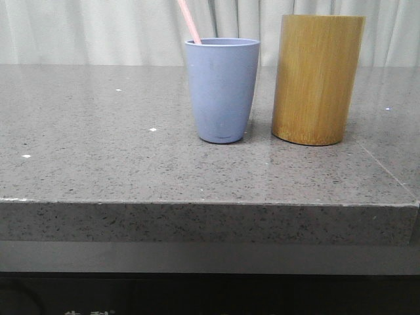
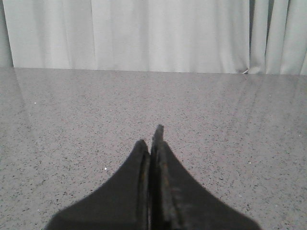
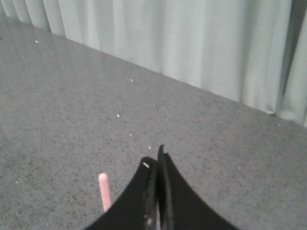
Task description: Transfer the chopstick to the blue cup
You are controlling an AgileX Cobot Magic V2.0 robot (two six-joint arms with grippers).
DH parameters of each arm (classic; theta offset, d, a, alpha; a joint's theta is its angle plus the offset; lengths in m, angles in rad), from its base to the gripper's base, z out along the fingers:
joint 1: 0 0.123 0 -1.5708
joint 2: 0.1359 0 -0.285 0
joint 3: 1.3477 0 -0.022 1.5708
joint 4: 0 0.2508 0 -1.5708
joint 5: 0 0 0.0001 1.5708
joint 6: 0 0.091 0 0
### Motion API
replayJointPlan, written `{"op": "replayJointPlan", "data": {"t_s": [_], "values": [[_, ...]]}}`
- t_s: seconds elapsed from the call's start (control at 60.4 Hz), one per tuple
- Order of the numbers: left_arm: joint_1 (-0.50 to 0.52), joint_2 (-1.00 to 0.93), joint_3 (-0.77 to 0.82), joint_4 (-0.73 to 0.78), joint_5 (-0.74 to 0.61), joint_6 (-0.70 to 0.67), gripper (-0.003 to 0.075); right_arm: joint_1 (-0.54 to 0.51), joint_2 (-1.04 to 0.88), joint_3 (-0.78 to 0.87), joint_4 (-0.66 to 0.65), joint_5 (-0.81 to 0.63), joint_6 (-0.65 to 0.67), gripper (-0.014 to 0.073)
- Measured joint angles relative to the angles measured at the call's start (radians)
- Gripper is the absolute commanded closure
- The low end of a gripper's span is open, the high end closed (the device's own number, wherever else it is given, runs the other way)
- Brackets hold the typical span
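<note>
Chopstick (image 1: 189, 21) stands leaning in the blue cup (image 1: 222, 89), its pink end rising past the rim. Right gripper (image 3: 158, 155) has its jaws pressed together on nothing, a pink tip beside it, probably the same stick. Left gripper (image 2: 153, 139) is likewise closed and empty, low over the speckled grey counter (image 1: 98, 157). Bamboo cylinder (image 1: 317, 79) stands just beside the cup; pale curtains (image 2: 144, 33) hang behind.

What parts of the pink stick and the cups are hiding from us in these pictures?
- Chopstick, front view: lower part hidden inside the blue cup; top cut off by the picture edge.
- Bamboo cylinder, front view: its inside is hidden by its wall.
- Pink stick end, right wrist view: the rest hidden behind the right gripper.
</note>
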State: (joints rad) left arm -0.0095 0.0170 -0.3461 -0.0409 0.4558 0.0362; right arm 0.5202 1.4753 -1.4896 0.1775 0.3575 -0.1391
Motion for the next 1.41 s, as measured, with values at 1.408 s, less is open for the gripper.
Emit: {"op": "replayJointPlan", "data": {"t_s": [1.408], "values": [[0.000,0.000,0.000,0.000,0.000,0.000,0.0739,-0.403,-1.310,1.152,0.020,-0.022,0.000,0.0666]]}}
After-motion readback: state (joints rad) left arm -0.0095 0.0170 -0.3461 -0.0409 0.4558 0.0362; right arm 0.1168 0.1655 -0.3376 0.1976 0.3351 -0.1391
